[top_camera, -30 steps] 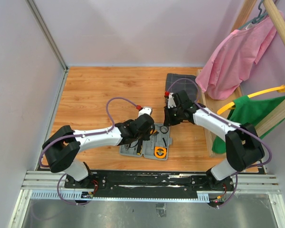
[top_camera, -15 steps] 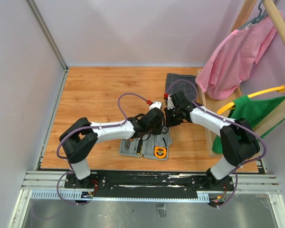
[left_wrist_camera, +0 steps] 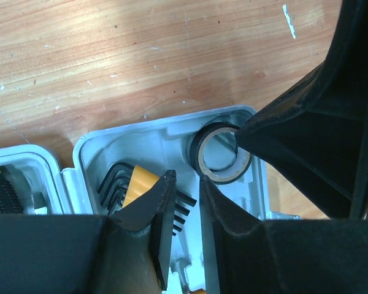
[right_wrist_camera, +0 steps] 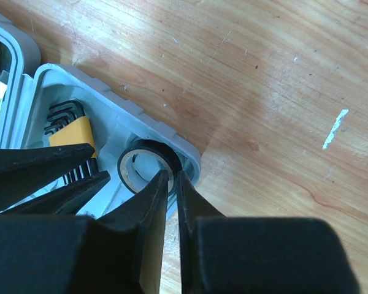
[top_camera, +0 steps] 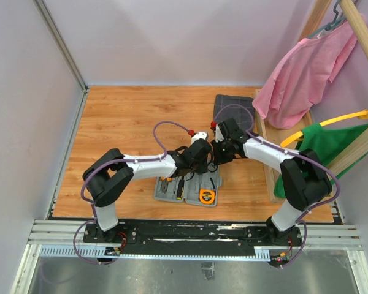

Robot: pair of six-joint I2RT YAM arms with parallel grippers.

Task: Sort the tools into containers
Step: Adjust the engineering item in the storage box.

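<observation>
My left gripper point(left_wrist_camera: 185, 184) has swung across the case point(left_wrist_camera: 86, 146) towards its far corner and hangs narrow and empty above the hex keys point(left_wrist_camera: 118, 181). My right gripper point(right_wrist_camera: 172, 177) has narrowed, closing over the rim of the tape roll point(right_wrist_camera: 141, 147) in the corner pocket.

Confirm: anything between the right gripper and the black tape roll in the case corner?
Nothing visible. The right gripper has its tips closing at the tape roll wall, in the corner recess of the case. The left gripper hovers beside it over the hex keys, not between.
</observation>
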